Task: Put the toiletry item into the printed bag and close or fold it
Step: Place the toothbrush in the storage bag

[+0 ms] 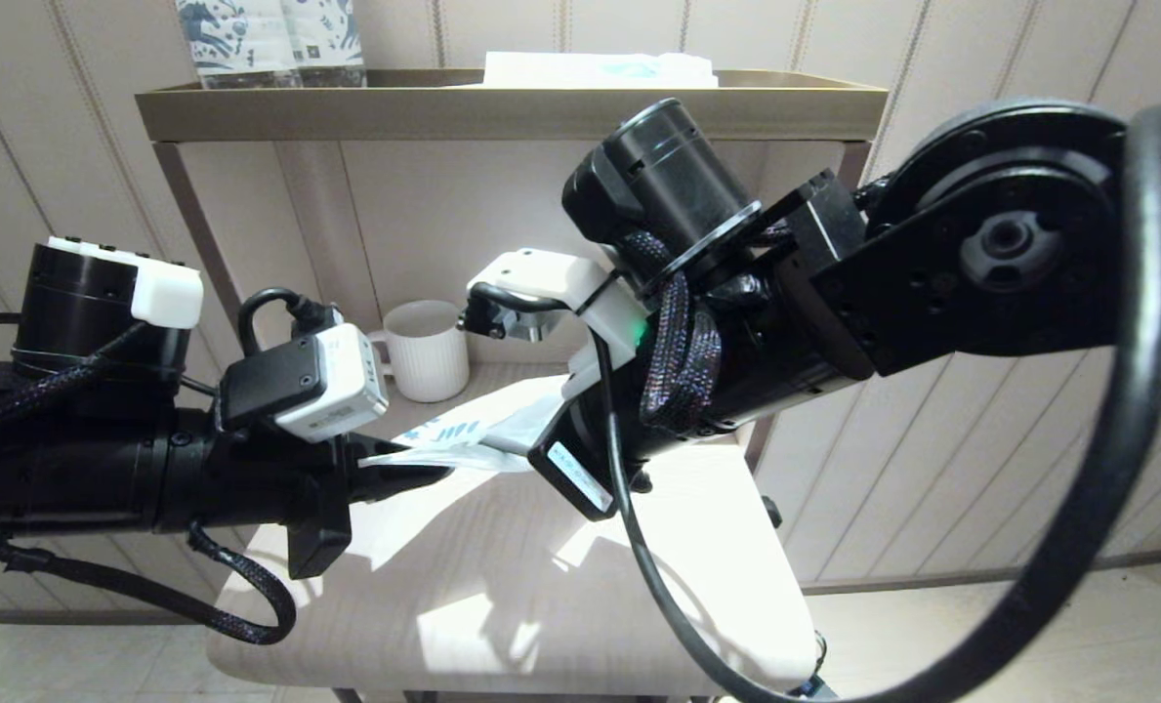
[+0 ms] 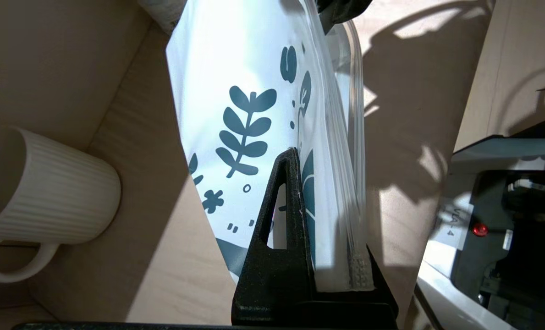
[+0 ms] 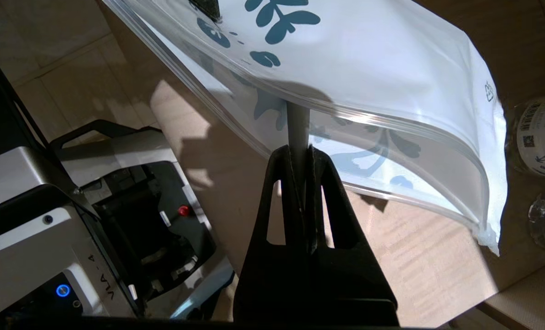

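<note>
Above table [image 1: 502, 586], right end effector [image 3: 302, 158] pinching toothbrush [image 3: 298, 126]

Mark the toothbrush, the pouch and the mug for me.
toothbrush [image 3: 298, 128], right wrist view, on the grey handle above the fingers.
pouch [image 2: 235, 59], left wrist view, on its white printed face.
mug [image 1: 431, 353], head view, on its ribbed side.

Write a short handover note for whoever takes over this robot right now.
Left tool: shut on the printed bag, holding one end above the table.
Right tool: shut on the toothbrush, whose handle passes into the bag's open mouth.
Done: bag lifted and open, toothbrush partly in.
Left: push it fully in, release, close or fold the bag.
A white mug stands behind.
</note>
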`<state>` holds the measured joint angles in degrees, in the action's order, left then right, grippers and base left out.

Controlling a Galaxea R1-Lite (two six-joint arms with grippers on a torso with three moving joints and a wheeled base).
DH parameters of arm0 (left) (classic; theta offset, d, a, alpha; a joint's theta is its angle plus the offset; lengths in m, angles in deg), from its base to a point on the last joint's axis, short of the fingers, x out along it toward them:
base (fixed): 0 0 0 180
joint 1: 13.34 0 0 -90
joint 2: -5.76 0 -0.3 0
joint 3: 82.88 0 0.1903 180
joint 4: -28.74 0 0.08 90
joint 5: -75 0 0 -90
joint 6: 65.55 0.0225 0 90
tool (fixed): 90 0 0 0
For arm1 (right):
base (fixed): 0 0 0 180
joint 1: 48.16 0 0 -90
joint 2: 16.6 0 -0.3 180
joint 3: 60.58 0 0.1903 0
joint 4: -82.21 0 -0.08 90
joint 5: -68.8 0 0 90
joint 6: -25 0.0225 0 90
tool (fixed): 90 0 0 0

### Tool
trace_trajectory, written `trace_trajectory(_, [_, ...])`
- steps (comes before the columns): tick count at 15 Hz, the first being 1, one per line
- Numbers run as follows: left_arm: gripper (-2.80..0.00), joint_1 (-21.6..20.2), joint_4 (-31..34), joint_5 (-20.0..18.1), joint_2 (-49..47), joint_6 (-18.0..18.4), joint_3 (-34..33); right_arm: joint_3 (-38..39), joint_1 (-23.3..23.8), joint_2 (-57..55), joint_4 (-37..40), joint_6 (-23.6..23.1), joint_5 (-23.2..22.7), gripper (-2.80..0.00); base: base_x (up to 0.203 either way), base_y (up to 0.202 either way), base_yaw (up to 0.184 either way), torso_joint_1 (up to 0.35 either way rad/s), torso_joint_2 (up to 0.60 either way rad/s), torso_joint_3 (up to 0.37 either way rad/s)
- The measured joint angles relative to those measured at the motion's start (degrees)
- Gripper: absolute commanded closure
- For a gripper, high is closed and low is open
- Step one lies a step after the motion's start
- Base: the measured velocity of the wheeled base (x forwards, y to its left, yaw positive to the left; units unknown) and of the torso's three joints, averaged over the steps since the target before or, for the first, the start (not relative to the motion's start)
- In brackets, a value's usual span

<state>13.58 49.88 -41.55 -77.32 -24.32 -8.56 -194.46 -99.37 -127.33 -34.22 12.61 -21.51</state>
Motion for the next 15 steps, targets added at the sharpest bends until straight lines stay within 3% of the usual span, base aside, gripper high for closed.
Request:
trace_trajectory(4, [0.00, 0.04, 0.20, -1.10, -0.02, 1.08, -0.91, 0.72, 0.26, 0.97, 7.37, -1.34, 0.01, 0.00, 0.000, 0.000, 0.000, 0.000, 0.00, 0.000])
trace_trajectory(8, [0.00, 0.09, 0.66, -7.95, -0.64, 0.91, -1.16, 1.33, 1.05, 3.34, 10.29, -2.30, -2.00, 0.00, 0.000, 0.000, 0.000, 0.000, 0.00, 0.000])
trace_trajectory(11, [0.00, 0.54, 0.67, -9.66, -1.90, 0.77, -0.94, 1.33, 1.16, 3.85, 11.34, -2.56, -3.79, 0.00, 0.000, 0.000, 0.000, 0.000, 0.00, 0.000])
trace_trajectory(15, [0.00, 0.59, 0.85, -14.67, -3.47, 0.34, -0.66, 1.41, 0.94, 4.18, 12.64, -2.91, -5.73, 0.00, 0.000, 0.000, 0.000, 0.000, 0.00, 0.000])
